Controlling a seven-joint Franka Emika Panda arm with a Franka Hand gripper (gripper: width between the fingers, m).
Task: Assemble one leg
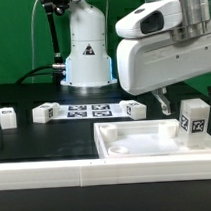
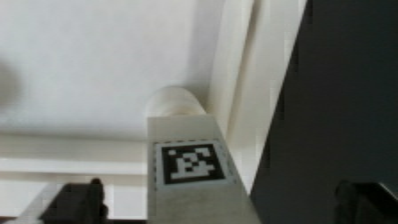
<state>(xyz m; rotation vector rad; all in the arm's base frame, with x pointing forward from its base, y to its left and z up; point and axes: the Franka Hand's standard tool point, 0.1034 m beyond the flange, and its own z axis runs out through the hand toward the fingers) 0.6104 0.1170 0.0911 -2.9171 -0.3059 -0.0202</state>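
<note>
Four small tagged blocks showed in the exterior view. One was the leg (image 1: 194, 120), standing upright on the white panel (image 1: 131, 144), lower than the gripper (image 1: 162, 100) and in line with it, near the panel's corner. It was likely parked there over a corner hole so it could be seated and turned in. The three spare legs (image 1: 46, 113) lay flat on the black table (image 1: 25, 138), well apart from the gripper, strung along by the marker board (image 1: 89, 111); probably just waiting stock. The arm hung over the panel with its fingers pointing down and the leg seen between them. How wide they stood could not be read from here. In the wrist view both fingertips (image 2: 71, 200) were spread wide, gripping nothing. The leg sat in the gap between them, tag toward the camera, apart from either pad. So the gripper looked lined up around it for a squeeze rather than holding it. Past the leg were the panel floor and its raised rim (image 2: 240, 60), with dark table outside the rim. Judged: the leg was stood in place, not yet grasped for tightening.
</note>
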